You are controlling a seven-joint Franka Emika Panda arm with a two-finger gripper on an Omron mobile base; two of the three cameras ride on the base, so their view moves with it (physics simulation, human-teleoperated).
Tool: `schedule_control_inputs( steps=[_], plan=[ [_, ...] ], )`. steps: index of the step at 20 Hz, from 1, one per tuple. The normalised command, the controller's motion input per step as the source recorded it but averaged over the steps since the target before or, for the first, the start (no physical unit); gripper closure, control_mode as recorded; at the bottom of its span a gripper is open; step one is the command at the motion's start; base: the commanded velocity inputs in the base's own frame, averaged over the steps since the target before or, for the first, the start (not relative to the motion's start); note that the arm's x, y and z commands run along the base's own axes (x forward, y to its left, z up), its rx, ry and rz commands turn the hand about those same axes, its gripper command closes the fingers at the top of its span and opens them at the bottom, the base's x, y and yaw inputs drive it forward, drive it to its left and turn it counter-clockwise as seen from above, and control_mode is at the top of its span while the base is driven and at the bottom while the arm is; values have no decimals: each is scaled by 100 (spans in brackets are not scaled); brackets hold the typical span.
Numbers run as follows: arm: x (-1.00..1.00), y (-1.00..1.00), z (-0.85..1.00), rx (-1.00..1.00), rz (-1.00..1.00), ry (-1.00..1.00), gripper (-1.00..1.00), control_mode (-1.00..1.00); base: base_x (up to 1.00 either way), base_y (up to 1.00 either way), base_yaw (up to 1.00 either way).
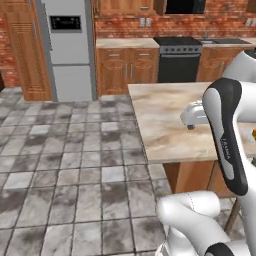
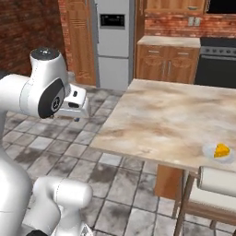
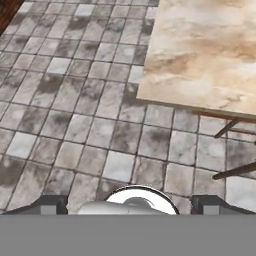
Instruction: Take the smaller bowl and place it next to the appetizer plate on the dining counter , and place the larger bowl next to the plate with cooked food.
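Observation:
The dining counter (image 1: 160,120) (image 2: 170,115) (image 3: 210,50) is a wide island top of beige marbled stone. Near its front right corner sits the appetizer plate (image 2: 220,152), small and pale, with a yellow cheese wedge on it. My gripper (image 1: 190,125) (image 2: 76,118) (image 3: 130,206) hangs above the tiled floor just off the counter's near left edge. It is open, with its fingertips (image 3: 50,205) far apart and nothing between them. The smaller bowl, the larger bowl and the plate with cooked food are out of view.
A stool with a white cushion (image 2: 216,182) and a wooden frame stands at the counter's near side; its legs (image 3: 235,150) are in the hand view. A grey fridge (image 1: 70,50), wooden cabinets (image 1: 125,70) and a black stove (image 1: 177,60) line the back wall. Open tiled floor (image 1: 75,165) lies left of the counter.

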Motion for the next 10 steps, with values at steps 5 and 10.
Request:
schedule_control_inputs(
  steps=[5, 10],
  plan=[
    [0, 0, 0, 0, 0, 0, -100, 100, 64, 100, 4],
    [0, 0, 0, 0, 0, 0, -100, 100, 82, 100, 0]
  ],
)
